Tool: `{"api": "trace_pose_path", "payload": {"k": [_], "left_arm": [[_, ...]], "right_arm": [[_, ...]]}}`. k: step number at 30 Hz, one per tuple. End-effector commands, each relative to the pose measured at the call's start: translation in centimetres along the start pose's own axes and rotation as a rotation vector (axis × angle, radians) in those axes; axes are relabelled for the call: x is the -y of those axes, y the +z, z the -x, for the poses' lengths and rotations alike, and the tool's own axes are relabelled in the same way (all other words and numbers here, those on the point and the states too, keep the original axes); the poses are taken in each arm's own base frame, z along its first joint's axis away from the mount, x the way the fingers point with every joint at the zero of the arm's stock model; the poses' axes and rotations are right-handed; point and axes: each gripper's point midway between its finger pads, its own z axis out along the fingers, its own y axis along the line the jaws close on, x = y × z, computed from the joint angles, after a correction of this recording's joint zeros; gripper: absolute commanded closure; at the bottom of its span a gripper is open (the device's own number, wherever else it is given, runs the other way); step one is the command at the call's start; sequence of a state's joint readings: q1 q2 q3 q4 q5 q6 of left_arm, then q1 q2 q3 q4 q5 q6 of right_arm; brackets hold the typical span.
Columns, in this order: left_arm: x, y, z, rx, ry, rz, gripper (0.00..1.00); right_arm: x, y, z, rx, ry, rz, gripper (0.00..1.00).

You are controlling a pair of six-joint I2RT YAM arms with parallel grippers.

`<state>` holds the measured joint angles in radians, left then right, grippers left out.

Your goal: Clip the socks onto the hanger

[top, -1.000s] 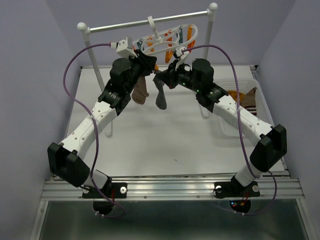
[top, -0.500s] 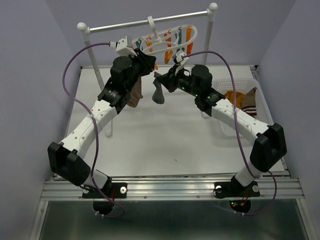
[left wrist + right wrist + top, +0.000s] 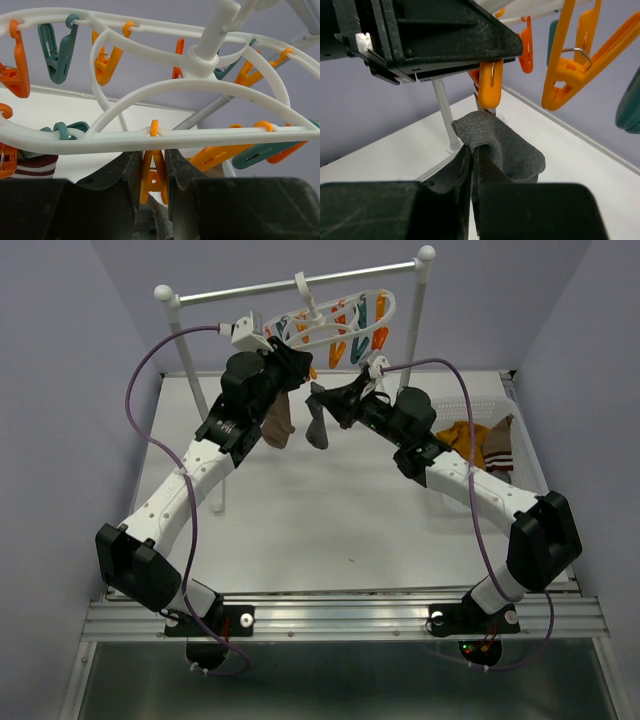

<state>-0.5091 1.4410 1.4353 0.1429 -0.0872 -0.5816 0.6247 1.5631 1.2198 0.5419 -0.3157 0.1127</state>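
Observation:
The white hanger [image 3: 345,318] hangs by its hook from the rack's crossbar, with orange and teal clips round its ring [image 3: 210,134]. My left gripper [image 3: 300,366] is shut on one orange clip [image 3: 154,172], squeezing its handles between the fingers [image 3: 180,167]. My right gripper [image 3: 474,160] is shut on the folded top edge of a dark grey sock [image 3: 507,147], which it holds just under that same orange clip [image 3: 491,82]. The rest of the grey sock [image 3: 318,430] dangles below. A brown sock [image 3: 278,425] hangs beside the left arm, and a striped sock [image 3: 34,167] hangs from a teal clip.
A white two-post rack with a metal crossbar [image 3: 240,288] carries the hanger at the back of the table. A white basket [image 3: 505,405] at the right holds mustard and striped socks [image 3: 478,440]. Purple cables loop above both arms.
The right arm has swung its wrist to the right and brought the grey sock's top closer under the hanger, which has rocked a little. The left gripper stays on its clip.

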Motion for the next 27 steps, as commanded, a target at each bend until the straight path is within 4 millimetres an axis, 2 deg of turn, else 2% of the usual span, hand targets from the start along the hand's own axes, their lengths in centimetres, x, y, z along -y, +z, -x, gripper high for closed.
{"api": "trace_pose_path", "payload": {"k": [1, 13, 19, 22, 27], "left_arm": [[0.2, -0.1, -0.8, -0.047, 0.0, 0.009, 1.0], [0.6, -0.2, -1.0, -0.061, -0.016, -0.009, 1.0], [0.8, -0.1, -1.6, -0.08, -0.031, -0.023, 1.0], [0.7, -0.1, -1.7, -0.086, -0.036, -0.022, 1.0], [0.7, -0.2, -1.8, -0.09, -0.039, -0.022, 1.0]], "right_arm": [[-0.9, -0.6, 5.8, 0.195, -0.049, -0.005, 0.99], [-0.7, 0.2, 5.9, 0.218, -0.058, 0.0, 0.99], [-1.0, 0.4, 5.0, 0.197, -0.051, 0.024, 0.99], [-0.7, 0.4, 4.2, 0.179, -0.052, 0.011, 0.99], [0.2, 0.4, 4.1, 0.184, -0.06, -0.036, 0.99]]}}
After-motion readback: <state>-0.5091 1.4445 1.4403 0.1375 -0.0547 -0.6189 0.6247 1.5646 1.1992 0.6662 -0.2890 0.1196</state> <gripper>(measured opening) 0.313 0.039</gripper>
